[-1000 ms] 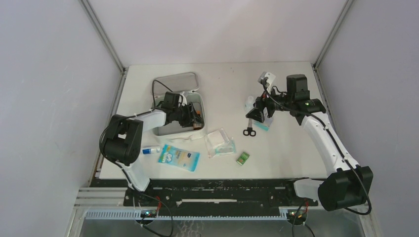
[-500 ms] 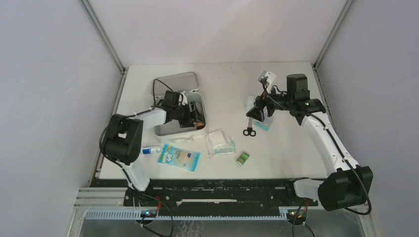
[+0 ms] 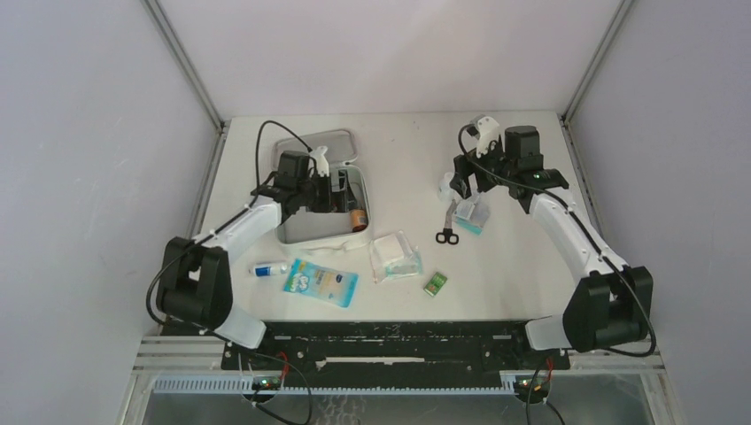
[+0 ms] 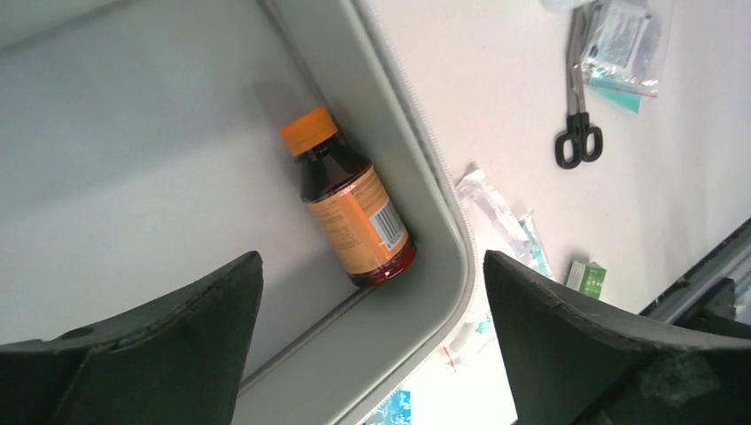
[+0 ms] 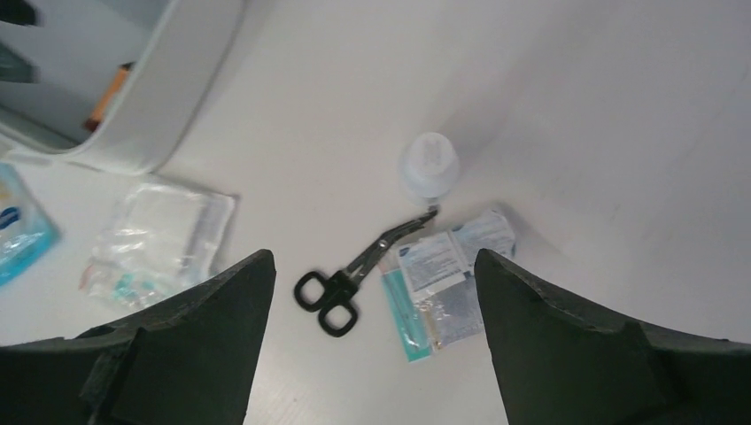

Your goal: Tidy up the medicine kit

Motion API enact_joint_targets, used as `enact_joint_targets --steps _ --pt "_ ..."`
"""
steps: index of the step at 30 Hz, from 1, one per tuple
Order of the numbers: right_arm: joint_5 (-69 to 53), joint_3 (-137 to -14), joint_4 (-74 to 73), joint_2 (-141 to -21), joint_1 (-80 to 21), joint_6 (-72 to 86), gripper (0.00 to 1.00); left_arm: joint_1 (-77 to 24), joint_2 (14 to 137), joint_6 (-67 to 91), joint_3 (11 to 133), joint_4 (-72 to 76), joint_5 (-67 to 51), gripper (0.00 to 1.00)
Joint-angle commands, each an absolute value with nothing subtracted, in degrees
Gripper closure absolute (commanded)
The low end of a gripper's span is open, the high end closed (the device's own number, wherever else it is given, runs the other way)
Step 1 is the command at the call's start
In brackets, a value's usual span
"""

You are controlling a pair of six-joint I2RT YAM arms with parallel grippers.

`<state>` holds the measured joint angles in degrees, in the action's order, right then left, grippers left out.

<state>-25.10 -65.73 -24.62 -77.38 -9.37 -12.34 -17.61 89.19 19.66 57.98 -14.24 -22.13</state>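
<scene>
Bottle [image 4: 350, 208], brown with orange cap, lies in the white soft medicine kit [image 4: 421, 177]. Left gripper [image 4: 370, 261], right gripper [image 5: 372, 257]: both open, empty. Black-handled scissors [image 5: 381, 246] probably next.

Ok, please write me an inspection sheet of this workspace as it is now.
Surface: white table, no spill seen.
Job's things: medicine kit open; brown bottle with orange cap lying inside.
Clutter: scissors, white bottle, sachets, clear bag, blue-and-white packet, green box, small tube.
End effectors: left end effector open above the medicine kit; right end effector open above the scissors.
Cables: black cable looped over each wrist.
Surroundings: grey walls.
</scene>
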Motion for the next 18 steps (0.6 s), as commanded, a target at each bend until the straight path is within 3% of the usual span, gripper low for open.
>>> enact_joint_targets --steps 1,9,18 --pt "-15.8 -69.1 -21.3 -81.9 -10.0 -10.7 0.17 -17.7 82.2 10.0 59.6 -13.8 -19.0 0.0" --pt "-7.7 -77.8 -26.0 -94.0 -14.1 -13.0 0.18 -17.8 73.5 -1.4 56.8 -13.3 -15.4 0.0" --pt "-7.1 -86.9 -31.6 -105.2 -15.7 -13.8 0.39 -17.8 66.3 -5.8 54.8 -11.3 -16.5 0.0"
